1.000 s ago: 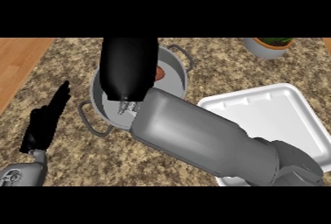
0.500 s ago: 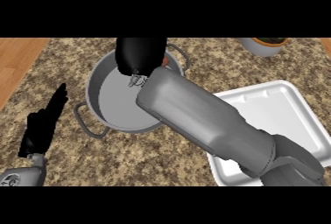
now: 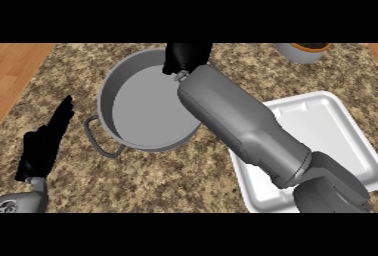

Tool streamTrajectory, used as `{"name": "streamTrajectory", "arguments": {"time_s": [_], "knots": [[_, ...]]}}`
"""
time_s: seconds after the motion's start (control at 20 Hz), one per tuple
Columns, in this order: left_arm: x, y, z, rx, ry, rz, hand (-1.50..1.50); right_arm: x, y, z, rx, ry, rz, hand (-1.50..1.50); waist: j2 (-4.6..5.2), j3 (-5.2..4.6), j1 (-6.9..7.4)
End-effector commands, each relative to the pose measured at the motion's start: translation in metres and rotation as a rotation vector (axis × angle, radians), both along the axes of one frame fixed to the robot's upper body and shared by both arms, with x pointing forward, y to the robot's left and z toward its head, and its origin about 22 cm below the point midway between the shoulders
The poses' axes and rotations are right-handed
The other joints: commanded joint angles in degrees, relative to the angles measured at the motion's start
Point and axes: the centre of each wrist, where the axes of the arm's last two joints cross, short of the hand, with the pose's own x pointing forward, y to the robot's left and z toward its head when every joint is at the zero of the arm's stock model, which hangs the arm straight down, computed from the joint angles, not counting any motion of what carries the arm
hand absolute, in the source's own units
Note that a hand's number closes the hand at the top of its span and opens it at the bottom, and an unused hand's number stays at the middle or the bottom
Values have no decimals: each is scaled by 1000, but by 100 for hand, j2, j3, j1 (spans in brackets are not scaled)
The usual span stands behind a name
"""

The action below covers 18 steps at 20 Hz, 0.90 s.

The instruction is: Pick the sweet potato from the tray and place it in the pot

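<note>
The grey pot stands at centre left, and the part of its inside that shows holds nothing. My right hand hangs over the pot's far rim, seen from the back, with the grey forearm crossing the pot's right side. The white tray lies at the right, and nothing shows on its visible part. No sweet potato is in view; the right hand and forearm may hide it. At the lower left my left hand rests open, fingers up, on the counter beside the pot's handle.
A grey plant pot stands at the far right of the counter. A wooden strip borders the speckled counter on the left. My right forearm covers the tray's left edge.
My right hand has moved away from me, from over the pot's middle to its far rim. An orange-brown bit seen beside the hand earlier no longer shows. The left hand has stayed put.
</note>
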Motion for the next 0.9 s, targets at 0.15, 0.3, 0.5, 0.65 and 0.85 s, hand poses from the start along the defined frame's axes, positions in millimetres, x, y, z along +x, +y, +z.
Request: {"name": "streamTrajectory", "arguments": {"time_s": [0.15,0.3,0.5,0.65,0.85], "knots": [[3,-11,-4,4,-9,-18,0,18,-19,-9,207,31,-67,-150,76,4,81],[2,-24,4,-3,-13,-49,0,20,-30,-26,300,55,-61,-150,87,14,193],[10,-13,-1,-2,-9,-21,0,21,-35,-33,330,7,9,-150,93,9,113],[4,-6,5,9,-5,-11,0,24,-36,-31,356,-45,24,-150,34,13,85],[0,-7,2,8,5,-22,0,19,-24,0,546,-288,90,-150,23,24,97]]}}
